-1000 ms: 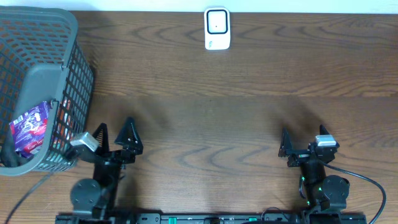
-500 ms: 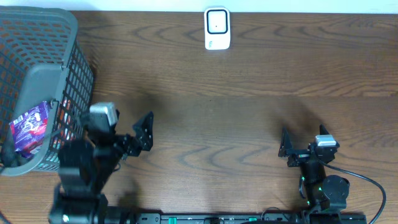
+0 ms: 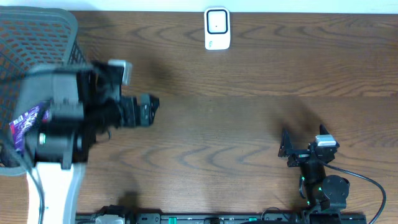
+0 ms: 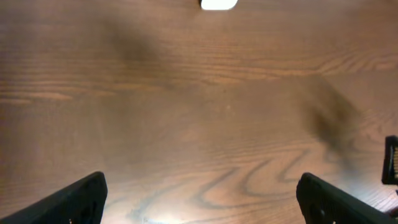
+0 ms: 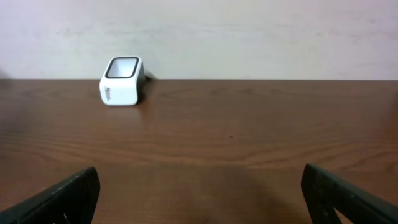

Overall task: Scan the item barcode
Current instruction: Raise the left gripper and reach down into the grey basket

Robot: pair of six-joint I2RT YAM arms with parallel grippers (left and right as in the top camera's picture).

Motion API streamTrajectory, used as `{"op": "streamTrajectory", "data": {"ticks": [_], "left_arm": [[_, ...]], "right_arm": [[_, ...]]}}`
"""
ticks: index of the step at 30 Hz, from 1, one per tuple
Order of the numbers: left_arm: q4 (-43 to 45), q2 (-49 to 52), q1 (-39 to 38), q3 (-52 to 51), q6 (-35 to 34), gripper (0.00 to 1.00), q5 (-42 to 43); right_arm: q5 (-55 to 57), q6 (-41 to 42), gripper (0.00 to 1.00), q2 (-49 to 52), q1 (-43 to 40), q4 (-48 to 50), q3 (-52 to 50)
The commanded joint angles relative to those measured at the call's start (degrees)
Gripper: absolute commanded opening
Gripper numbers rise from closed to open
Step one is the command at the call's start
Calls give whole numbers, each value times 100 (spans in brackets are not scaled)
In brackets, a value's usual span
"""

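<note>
Only overhead shows the grey mesh basket (image 3: 37,31) with a purple packet (image 3: 26,122), behind the wide-open left gripper (image 3: 149,111). The spread right gripper (image 5: 199,199) faces a white boxy scanner (image 5: 122,80).

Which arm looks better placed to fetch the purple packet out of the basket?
Left. The left arm hangs right by the wire basket holding the purple packet, jaws open; the right arm sits far across the table.

Dark wooden table (image 3: 236,93), pale wall (image 5: 261,37) (plain)

Left, packet (image 3: 26,122) in basket (image 3: 37,28); scanner (image 3: 217,28) at far centre.
</note>
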Motion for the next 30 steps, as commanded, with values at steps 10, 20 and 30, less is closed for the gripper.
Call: {"op": "streamTrajectory", "data": {"ticks": [10,20,30], "left_arm": [[-702,1241,37,647,28,98,-468],[627,999,332,791,-723,98,-1069],[885,949,1609,800,-1714,98,-1873]], "right_arm": [[22,55,99,0,57,-22,-4],[22,57,99,0,57,-24,-4],[22,57,99,0,57,-22,-4]]}}
